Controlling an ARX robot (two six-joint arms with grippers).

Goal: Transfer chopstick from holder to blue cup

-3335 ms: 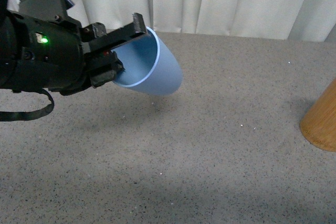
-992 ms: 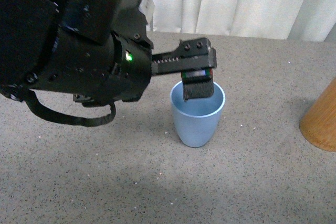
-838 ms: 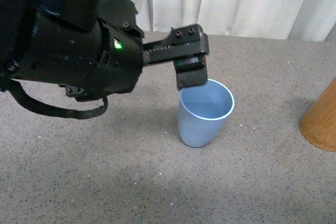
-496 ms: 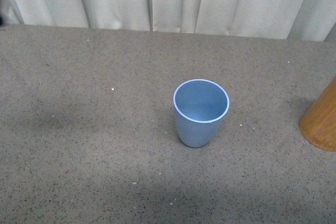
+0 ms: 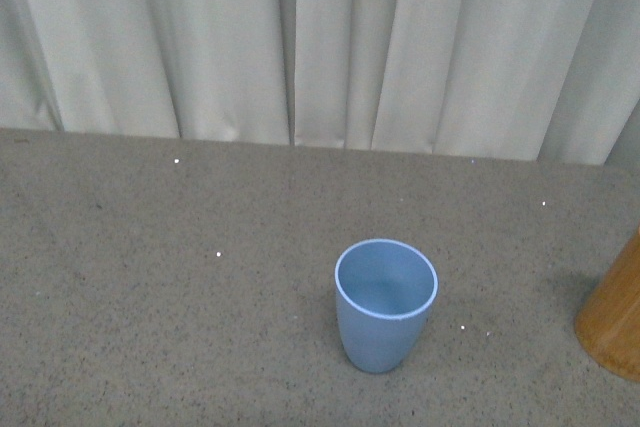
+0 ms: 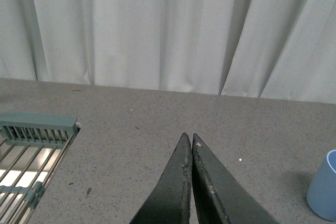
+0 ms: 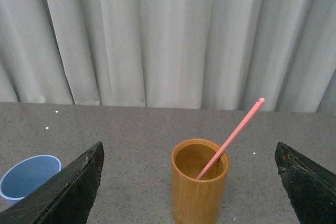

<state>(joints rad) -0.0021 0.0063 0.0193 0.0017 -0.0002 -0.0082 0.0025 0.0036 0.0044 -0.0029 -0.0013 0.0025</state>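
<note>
The blue cup [image 5: 386,305] stands upright and empty on the grey table, with nothing holding it. It also shows at the edge of the left wrist view, blue cup [image 6: 324,192], and in the right wrist view, blue cup [image 7: 26,177]. The tan wooden holder [image 7: 199,190] stands upright with one pink chopstick [image 7: 231,137] leaning out of it; only the holder's side [image 5: 615,322] shows in the front view. My right gripper [image 7: 189,148] is open wide, facing the holder from a distance. My left gripper [image 6: 187,136] is shut with nothing in it, away from the cup.
White curtains [image 5: 330,47] hang along the table's far edge. A grey-green slatted rack [image 6: 34,129] lies on the table on the far side of the left gripper from the cup. Neither arm shows in the front view.
The left gripper carried the tilted cup, set it upright on the table, let go and pulled out of the front view. The front view has since tilted up to show more curtain.
</note>
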